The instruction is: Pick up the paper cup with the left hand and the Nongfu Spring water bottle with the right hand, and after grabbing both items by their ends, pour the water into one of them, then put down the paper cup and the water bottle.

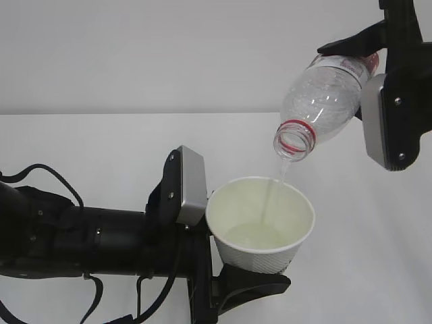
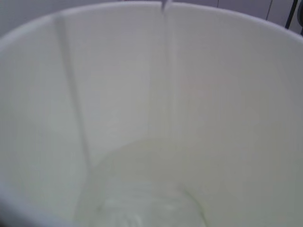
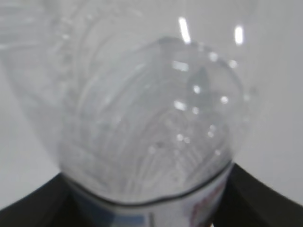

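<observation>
My right end effector pinches the tilted Nongfu Spring water bottle. Water streams into the paper cup, which my left end effector clamps upright.

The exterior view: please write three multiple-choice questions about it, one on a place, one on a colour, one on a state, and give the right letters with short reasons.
1. Where is the mouth of the clear ribbed plastic water bottle?
A. Above the white tapered paper cup
B. Below the cup
C. Inside the cup

2. What colour is the bottle's neck ring?
A. Blue
B. Red
C. Green

3. What is the state of the cup?
A. Lying on its side
B. Upside down
C. Upright, taking in a thin stream of water

Answers: 1 A, the tilted mouth hangs over the cup's rim. 2 B, the red band circles the neck. 3 C, the stream falls into the open top, with liquid pooled at the bottom.
</observation>
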Controlling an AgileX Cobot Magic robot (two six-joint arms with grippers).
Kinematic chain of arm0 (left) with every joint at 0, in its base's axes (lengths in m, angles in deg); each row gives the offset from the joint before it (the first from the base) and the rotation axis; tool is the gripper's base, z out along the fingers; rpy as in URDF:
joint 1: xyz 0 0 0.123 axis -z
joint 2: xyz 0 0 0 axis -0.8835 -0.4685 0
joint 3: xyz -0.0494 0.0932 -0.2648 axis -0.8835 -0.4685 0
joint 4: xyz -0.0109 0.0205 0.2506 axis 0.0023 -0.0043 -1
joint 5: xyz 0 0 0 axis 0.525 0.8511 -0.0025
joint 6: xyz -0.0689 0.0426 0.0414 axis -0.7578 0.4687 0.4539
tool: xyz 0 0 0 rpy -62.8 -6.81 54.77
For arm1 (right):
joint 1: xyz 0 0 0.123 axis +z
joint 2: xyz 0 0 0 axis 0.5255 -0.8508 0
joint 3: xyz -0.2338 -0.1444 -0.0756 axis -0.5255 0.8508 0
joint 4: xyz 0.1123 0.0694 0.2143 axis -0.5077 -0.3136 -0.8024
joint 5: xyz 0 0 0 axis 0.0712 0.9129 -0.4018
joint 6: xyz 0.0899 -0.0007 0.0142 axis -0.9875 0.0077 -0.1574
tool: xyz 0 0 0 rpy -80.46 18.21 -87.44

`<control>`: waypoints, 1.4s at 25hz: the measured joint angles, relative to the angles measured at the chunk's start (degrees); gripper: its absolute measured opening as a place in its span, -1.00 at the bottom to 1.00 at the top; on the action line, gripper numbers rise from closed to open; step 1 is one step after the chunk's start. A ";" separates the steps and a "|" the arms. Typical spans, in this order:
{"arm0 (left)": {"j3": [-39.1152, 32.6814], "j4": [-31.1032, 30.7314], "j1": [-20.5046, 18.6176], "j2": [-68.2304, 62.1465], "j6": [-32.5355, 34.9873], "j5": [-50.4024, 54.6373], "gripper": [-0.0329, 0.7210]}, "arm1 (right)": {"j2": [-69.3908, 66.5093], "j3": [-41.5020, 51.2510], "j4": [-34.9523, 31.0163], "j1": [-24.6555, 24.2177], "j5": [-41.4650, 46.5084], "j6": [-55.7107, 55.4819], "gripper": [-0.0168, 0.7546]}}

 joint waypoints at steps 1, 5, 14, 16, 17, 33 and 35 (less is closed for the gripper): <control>0.00 0.00 0.00 0.00 0.00 0.00 0.62 | 0.00 0.00 0.00 0.00 0.00 0.00 0.29; 0.00 0.00 0.00 0.00 0.00 0.00 0.62 | 0.00 0.00 0.00 0.00 0.00 0.00 0.29; 0.00 0.00 0.00 0.00 0.00 0.00 0.62 | 0.00 0.00 0.00 0.00 0.00 0.13 0.29; 0.00 0.00 0.00 0.00 0.00 0.00 0.62 | 0.00 0.00 0.00 0.00 0.00 0.27 0.29; 0.00 0.00 0.00 0.00 0.00 0.00 0.62 | 0.00 0.00 0.00 0.00 0.00 0.27 0.29; 0.00 0.00 0.00 0.00 0.00 0.00 0.62 | 0.00 0.00 0.00 0.00 0.00 0.44 0.29; 0.00 0.00 0.00 0.00 0.00 0.00 0.62 | 0.00 0.00 0.00 0.00 0.00 0.44 0.29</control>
